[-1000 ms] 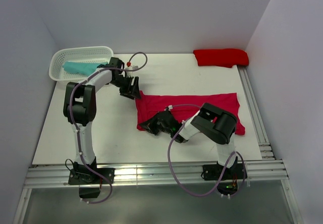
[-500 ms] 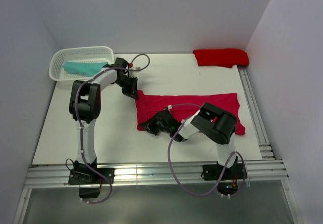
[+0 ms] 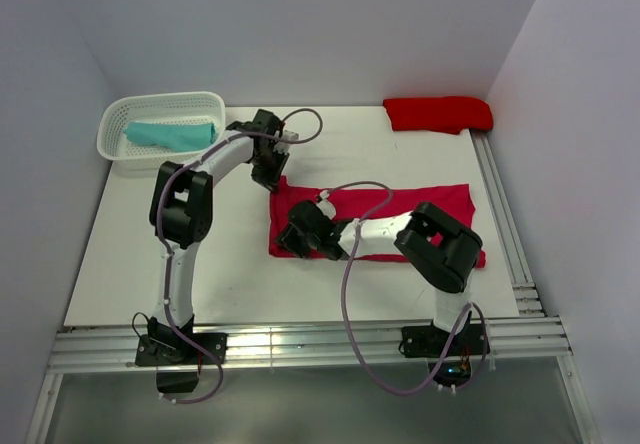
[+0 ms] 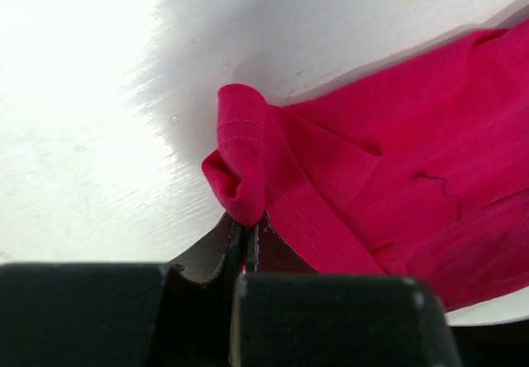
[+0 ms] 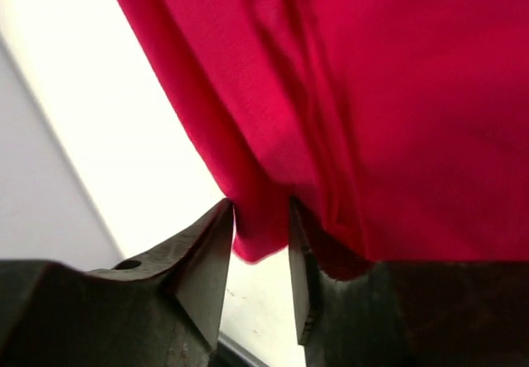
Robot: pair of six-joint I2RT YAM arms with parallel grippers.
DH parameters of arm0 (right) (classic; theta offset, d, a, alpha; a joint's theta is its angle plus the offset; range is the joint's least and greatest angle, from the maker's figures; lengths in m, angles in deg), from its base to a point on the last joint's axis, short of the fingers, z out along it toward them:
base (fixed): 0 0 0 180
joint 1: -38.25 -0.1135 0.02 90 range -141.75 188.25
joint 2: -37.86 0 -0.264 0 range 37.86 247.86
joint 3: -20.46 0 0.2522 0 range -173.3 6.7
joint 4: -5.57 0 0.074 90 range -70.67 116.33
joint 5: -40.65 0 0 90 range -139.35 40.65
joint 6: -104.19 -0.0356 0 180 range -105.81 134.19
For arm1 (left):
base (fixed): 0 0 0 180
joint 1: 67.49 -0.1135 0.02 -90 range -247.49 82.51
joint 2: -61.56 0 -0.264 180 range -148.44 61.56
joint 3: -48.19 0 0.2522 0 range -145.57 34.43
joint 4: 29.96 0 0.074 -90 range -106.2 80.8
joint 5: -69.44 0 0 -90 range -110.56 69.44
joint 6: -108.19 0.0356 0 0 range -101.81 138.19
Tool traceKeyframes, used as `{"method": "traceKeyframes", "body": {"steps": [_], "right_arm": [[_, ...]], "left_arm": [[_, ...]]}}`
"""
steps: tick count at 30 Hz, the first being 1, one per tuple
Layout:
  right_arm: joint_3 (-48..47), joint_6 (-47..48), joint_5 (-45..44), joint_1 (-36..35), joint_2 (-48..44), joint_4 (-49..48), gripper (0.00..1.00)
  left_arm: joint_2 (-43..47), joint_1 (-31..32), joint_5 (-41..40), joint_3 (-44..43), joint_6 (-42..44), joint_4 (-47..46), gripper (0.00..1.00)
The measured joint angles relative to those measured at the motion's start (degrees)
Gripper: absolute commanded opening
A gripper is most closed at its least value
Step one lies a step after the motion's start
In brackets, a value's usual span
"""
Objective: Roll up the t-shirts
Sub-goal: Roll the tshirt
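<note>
Raspberry tee (image 3: 440, 202) lies spread across mid worktop (image 3: 240, 274), long axis L-R. Left gripper (image 4: 248, 243) is pressed together on the far-left hemmed corner, w/ only a small curl of cloth in the bite. Right gripper (image 5: 259, 226) is at a fold at the near-left edge, jaws partly open and opening w/ fabric between. Risks, imo: that thin L bite could slip out once I pull, and uneven travel btwn arms would skew the roll or bunch the edge.
</note>
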Motion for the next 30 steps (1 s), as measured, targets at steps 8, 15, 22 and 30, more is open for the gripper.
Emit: {"method": "traceKeyframes", "body": {"steps": [8,15,22,30], "right_arm": [[-13.1,5.4,-7.5,-3.9,0.1,18.9,0.50],[-25.2,10.1,-14.0,-5.2,2.4,28.5,0.56],[-39.5,16.0,-22.0,-5.0,14.9,36.8,0.58],[-47.4,19.3,-28.6,-4.8,20.7,46.0,0.59]], "left_arm": [[-1.6,0.3,-2.7,-3.1,1.4,3.0,0.00],[-3.0,0.8,-3.3,-3.7,1.6,4.3,0.00],[-3.1,1.2,-3.4,-5.9,1.6,5.7,0.00],[-3.4,1.4,-3.8,-6.3,1.6,6.3,0.00]]}}
